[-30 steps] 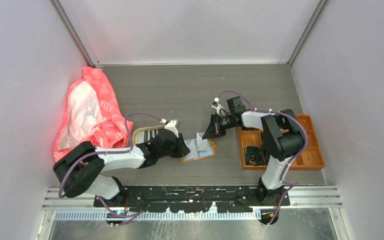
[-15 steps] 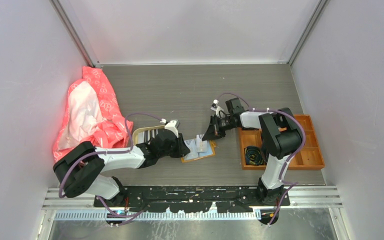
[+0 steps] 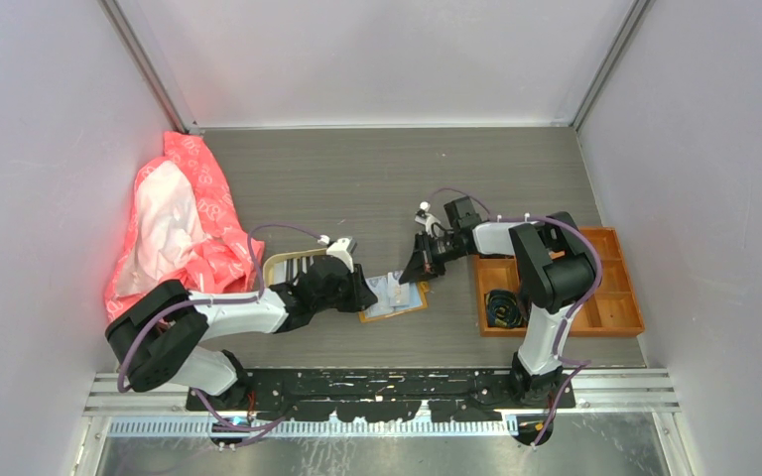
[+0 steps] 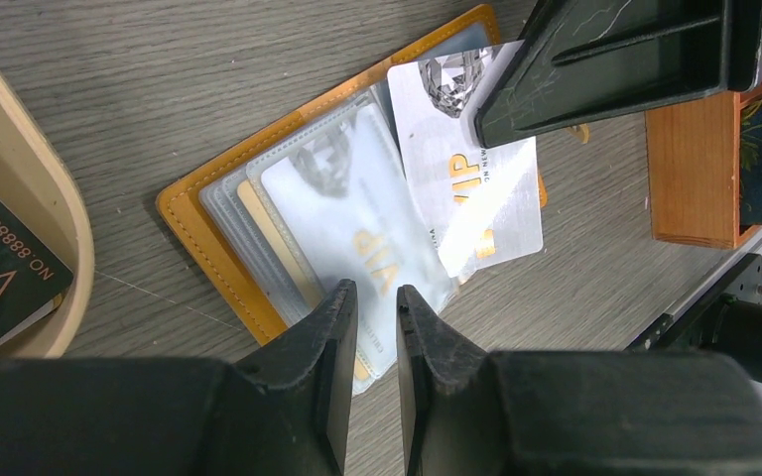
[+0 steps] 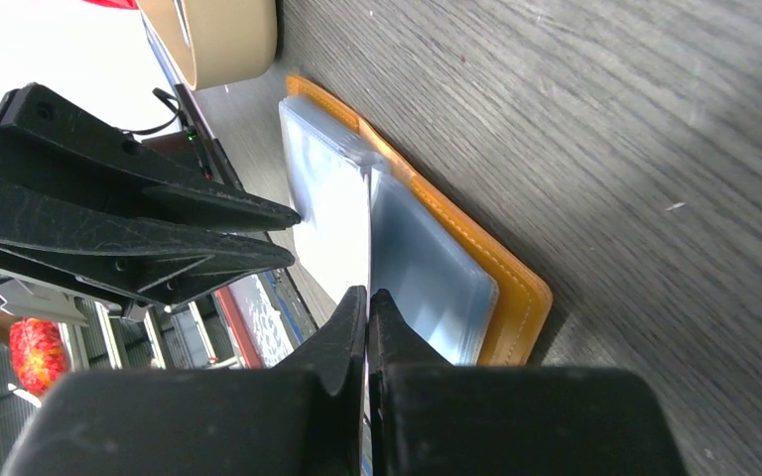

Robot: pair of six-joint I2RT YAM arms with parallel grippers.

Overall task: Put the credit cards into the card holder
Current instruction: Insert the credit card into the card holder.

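The left arm lies low over the near part of the table (image 3: 357, 178), its white forearm running from the folded elbow at the left toward the centre. The left gripper (image 4: 372, 296) points to the right and down at the card holder (image 4: 187, 213). Its two black fingers stand a narrow gap apart, with their tips over the near edge of the clear sleeves. They are not pinching a sleeve.

The card holder lies opened flat on the table between the two grippers, with its orange cover underneath and its clear sleeves fanned on top. A pale card (image 4: 357, 208) sits inside the uppermost sleeve.

The right arm rises from its base, bends at a high elbow and reaches back leftward. Its wrist dips so that the right gripper (image 5: 368, 296) comes down at the holder's far right side. Its fingers are closed on a silver card (image 4: 476, 198), which the right wrist view shows edge-on between them. The card slants over the sleeves and stops short of the holder's right edge.

Just left of the holder stands a beige tray (image 4: 60, 208) with a dark card (image 4: 0, 278) in it. To the right, an orange box (image 3: 615, 307) holds a black coil (image 3: 501, 305). A pink bag (image 3: 184, 223) lies crumpled at the far left.
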